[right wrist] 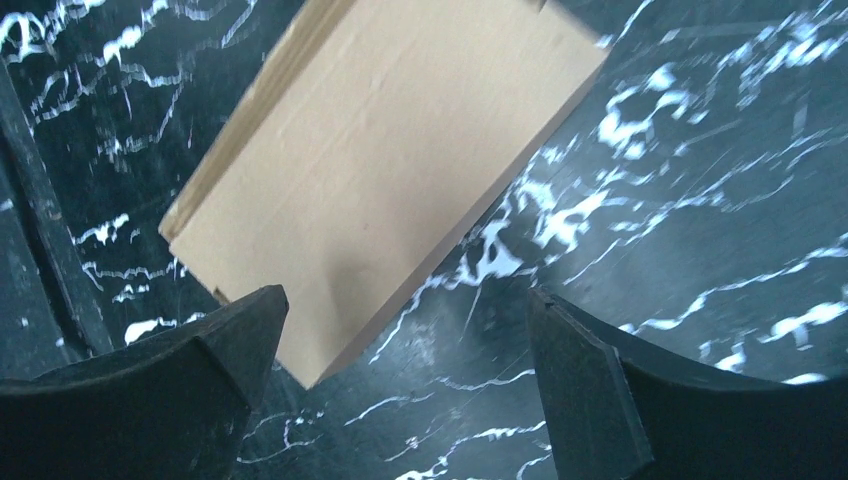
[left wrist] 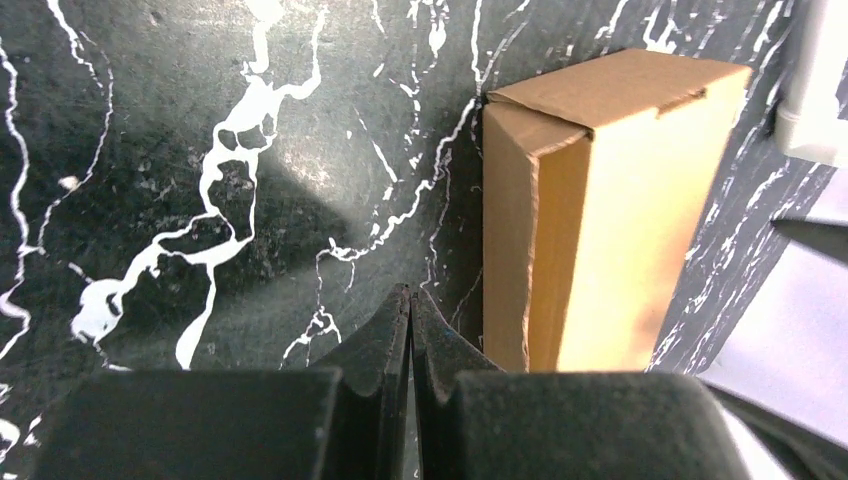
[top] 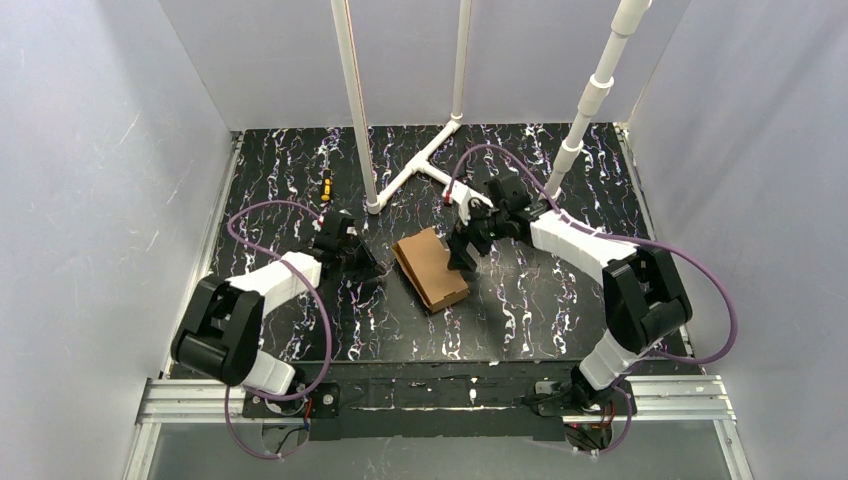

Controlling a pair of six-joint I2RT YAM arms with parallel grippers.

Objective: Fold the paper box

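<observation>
Plainly, the paper box point(top: 431, 268) is rectangular corrugated cardboard.

The plain brown corrugated cardboard box point(top: 432, 268) is an unmarked tan. The black bench point(top: 520, 320) carries white marble-like veins. Both arms are white with black joints. The left claw point(left wrist: 411, 310) and right claw point(right wrist: 405, 305) are matte black. The thin cables point(top: 268, 206) are purple, and the plastic pipes point(top: 356, 100) are white.

Robotics lab test cell: plain white walls point(top: 100, 150) enclose a black marbled tabletop point(top: 520, 310), with a white plastic pipe frame point(top: 355, 110) and cabled robot arms point(top: 575, 240) bolted to an aluminium rail point(top: 680, 395).
</observation>
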